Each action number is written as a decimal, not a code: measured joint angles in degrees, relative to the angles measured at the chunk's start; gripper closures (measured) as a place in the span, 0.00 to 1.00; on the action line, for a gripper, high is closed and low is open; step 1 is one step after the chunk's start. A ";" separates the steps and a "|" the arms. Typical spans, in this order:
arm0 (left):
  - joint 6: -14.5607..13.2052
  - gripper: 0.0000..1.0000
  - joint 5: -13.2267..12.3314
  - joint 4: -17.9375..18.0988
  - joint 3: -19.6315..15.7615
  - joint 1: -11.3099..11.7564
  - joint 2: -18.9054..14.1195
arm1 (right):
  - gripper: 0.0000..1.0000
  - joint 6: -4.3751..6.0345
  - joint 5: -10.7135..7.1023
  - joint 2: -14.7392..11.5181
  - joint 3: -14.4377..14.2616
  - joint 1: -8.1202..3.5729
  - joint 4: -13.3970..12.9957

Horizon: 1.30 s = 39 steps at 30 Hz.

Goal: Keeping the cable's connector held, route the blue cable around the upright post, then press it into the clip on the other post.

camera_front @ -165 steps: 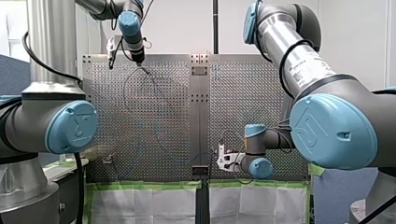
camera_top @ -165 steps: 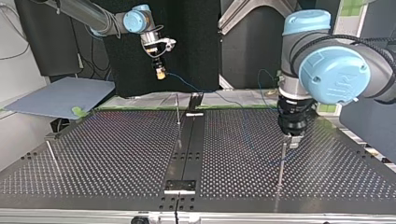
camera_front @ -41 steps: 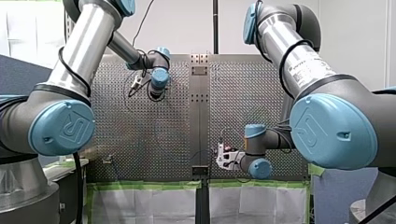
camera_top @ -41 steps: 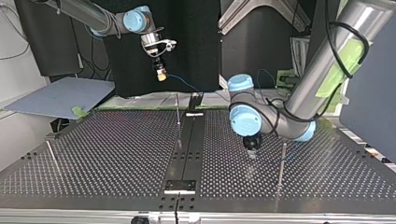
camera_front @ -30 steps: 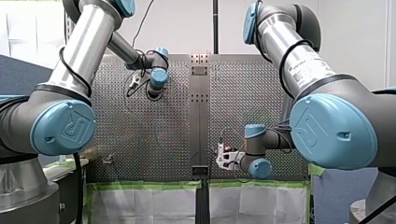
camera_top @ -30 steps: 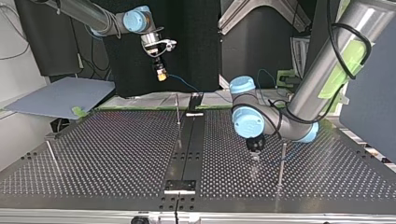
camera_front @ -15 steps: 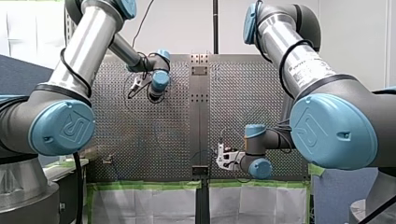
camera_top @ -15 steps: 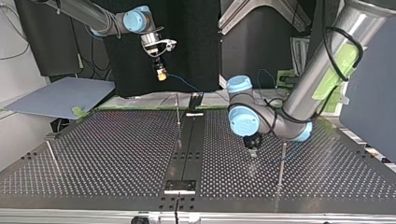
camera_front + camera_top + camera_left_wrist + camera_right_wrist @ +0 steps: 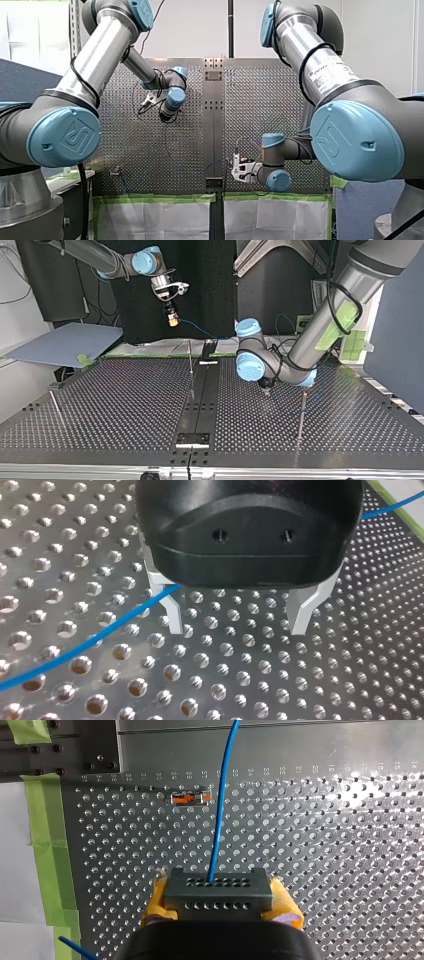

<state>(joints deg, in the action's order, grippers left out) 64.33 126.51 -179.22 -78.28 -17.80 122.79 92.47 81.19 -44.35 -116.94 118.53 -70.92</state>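
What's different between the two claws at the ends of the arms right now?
My left gripper has pale fingers spread apart, holding nothing; my right gripper has yellow pads shut on the grey connector. My left gripper hangs low over the perforated table, the blue cable passing under it; my right gripper is held high in the air. Both have two fingers and a black body.

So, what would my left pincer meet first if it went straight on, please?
Probably the perforated metal table: the left pincer is open, and the thin blue cable passes beside one finger.
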 joint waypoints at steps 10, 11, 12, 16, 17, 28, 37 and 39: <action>-1.49 0.01 1.47 -1.71 -0.01 -0.17 1.21 | 1.00 0.01 -0.01 0.00 0.00 -0.01 -0.05; -1.93 0.01 1.96 -2.09 -0.01 -0.27 1.76 | 1.00 0.01 0.00 0.02 0.01 -0.01 -0.06; -2.17 0.01 2.22 -2.29 -0.01 -0.41 2.21 | 1.00 0.01 0.00 0.03 0.00 -0.01 -0.07; -2.62 0.01 3.03 -2.64 0.00 -1.16 4.18 | 1.00 0.01 0.01 0.03 -0.01 0.00 -0.09; -2.69 0.01 3.40 -2.77 0.00 -1.34 5.05 | 1.00 0.00 0.01 0.03 0.00 -0.01 -0.09; -2.52 0.01 4.29 -3.94 -0.01 -1.79 7.81 | 1.00 -0.01 -0.18 0.02 -0.01 0.04 -0.14; -2.25 0.01 4.83 -4.13 -0.01 -1.96 7.91 | 1.00 0.08 -0.58 0.04 0.00 0.16 -0.26; -2.21 0.01 4.95 -4.17 -0.01 -1.98 7.91 | 1.00 0.09 -0.58 0.04 0.00 0.16 -0.27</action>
<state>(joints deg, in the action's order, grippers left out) 62.11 131.47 -183.39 -78.29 -19.77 130.70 92.56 80.61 -44.31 -116.93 118.70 -71.19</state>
